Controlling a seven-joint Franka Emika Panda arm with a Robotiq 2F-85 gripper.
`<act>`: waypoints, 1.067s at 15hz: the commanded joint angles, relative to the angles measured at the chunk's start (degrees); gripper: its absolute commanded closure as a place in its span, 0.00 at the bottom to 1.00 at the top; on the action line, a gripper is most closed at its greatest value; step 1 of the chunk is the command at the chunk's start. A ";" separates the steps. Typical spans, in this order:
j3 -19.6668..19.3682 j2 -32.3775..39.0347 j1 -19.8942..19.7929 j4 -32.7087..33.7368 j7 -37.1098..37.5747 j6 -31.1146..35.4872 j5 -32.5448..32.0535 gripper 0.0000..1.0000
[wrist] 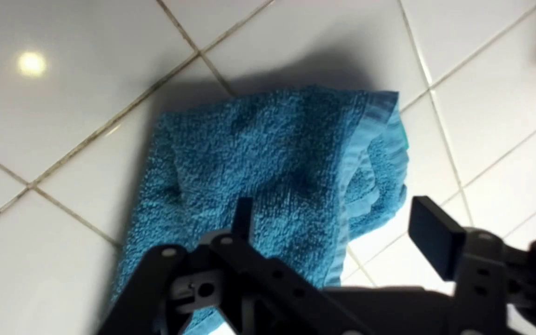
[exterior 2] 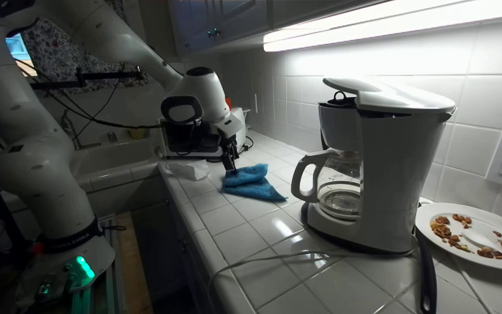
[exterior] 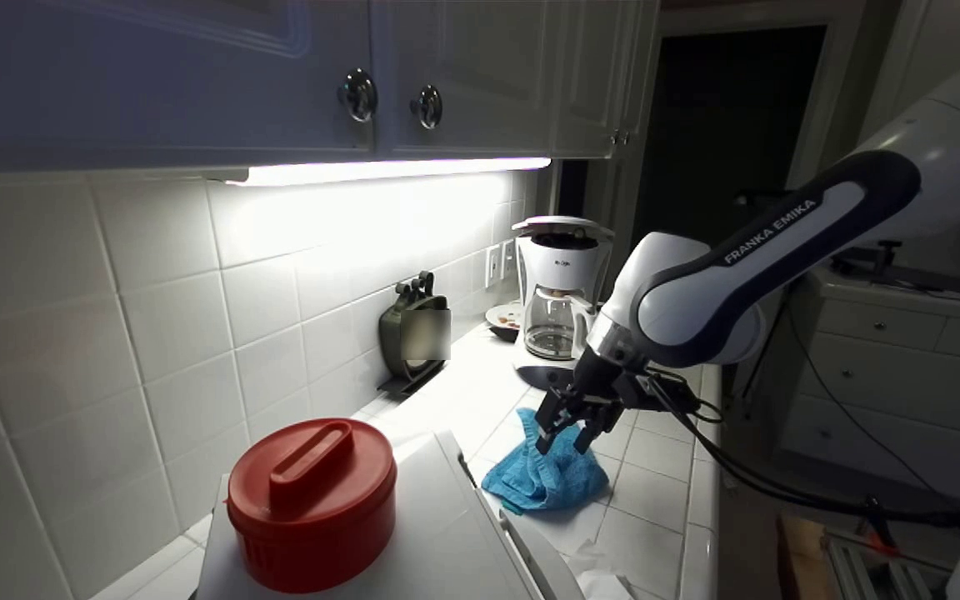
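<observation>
**Check out wide-spread jaws over a bunched blue towel (wrist: 258, 153)**

Seeing, in the wrist view, 1 side of the jaws above the towel and the opposite side out past an edge, toward 4 o'clock, pinching nothing. Probably spaced that wide to suit such a thick, humped fold. Can't tell whether touching the towel or just above. Got the towel crumpled on the tiled worktop (exterior: 659, 462), with a raised ridge, so probably easier to grip than if laid flat.

Going by an exterior view, got a white coffee maker (exterior: 559, 275) near at 12 o'clock from the towel, likely the main obstacle that way. Then a white appliance (exterior: 438, 517) at 8 o'clock, carrying a red tub (exterior: 313, 517), maybe perched up there to save worktop space. Also worth minding in an exterior view: crumpled white paper (exterior 2: 194, 169) at 9 o'clock, pale cord (exterior 2: 286, 256) at 5.
</observation>
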 commanded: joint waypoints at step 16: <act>-8.61 2.12 -2.67 1.25 -2.44 8.61 -6.44 0.00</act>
